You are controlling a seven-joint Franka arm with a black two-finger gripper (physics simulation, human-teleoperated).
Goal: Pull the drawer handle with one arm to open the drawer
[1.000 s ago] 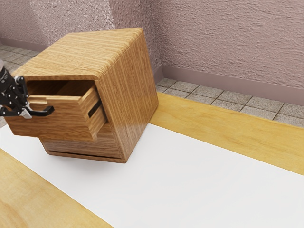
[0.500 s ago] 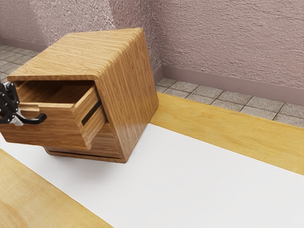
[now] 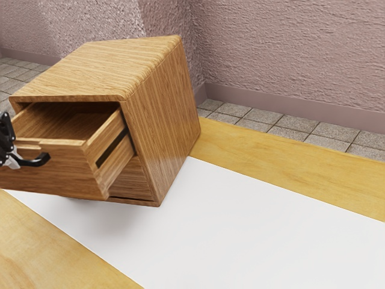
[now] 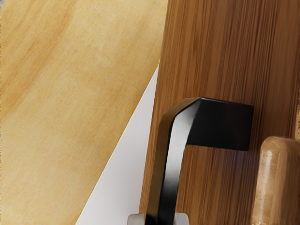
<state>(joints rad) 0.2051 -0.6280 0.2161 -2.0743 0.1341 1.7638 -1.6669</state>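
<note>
A wooden cabinet [image 3: 157, 102] stands on the table, and its upper drawer [image 3: 66, 171] is pulled well out toward the exterior view's left. The drawer's inside looks bare. A black handle [image 3: 33, 161] curves off the drawer's front. My gripper [image 3: 10, 158], cut off by the exterior view's left edge, is shut on that handle. In the wrist view the black handle [image 4: 171, 159] runs up over the drawer front [image 4: 220, 70], and a grey fingertip pad [image 4: 135, 218] shows on either side of its lower end.
The cabinet's lower drawer [image 3: 129, 180] sits flush in the body. A white mat [image 3: 240, 229] covers the middle of the wooden table [image 3: 36, 259]. A textured wall [image 3: 289, 42] and tiled floor [image 3: 289, 126] lie behind.
The drawer has slid further out toward the exterior view's left. My gripper has moved the same way with the handle and is now partly past the picture's edge.
</note>
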